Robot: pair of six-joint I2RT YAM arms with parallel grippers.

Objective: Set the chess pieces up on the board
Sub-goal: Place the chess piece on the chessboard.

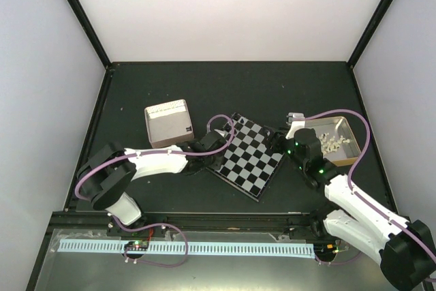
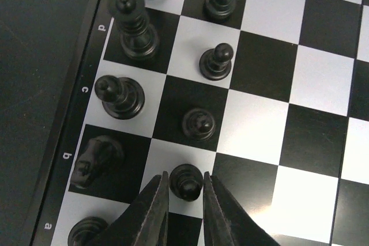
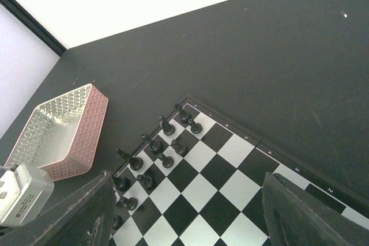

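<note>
The board [image 1: 253, 163] lies tilted between the two arms. Black chess pieces [image 3: 154, 144] stand in two rows along its left edge. In the left wrist view a knight [image 2: 94, 162], a bishop [image 2: 119, 97] and a taller piece [image 2: 136, 26] fill the outer row, with pawns [image 2: 216, 61] beside them. My left gripper [image 2: 185, 197] is slightly open, its fingers on either side of a black pawn [image 2: 185, 181] that stands upright on a pale square. My right gripper [image 3: 190, 223] hangs wide open above the board [image 3: 202, 191], holding nothing. Pale chess pieces [image 1: 332, 142] lie in the right tin.
A metal tin [image 1: 347, 126] holding the pale pieces sits right of the board, close to my right arm. A pinkish tin [image 1: 168, 123] stands left of the board and appears in the right wrist view as an empty tin [image 3: 63, 131]. Black frame posts edge the dark table.
</note>
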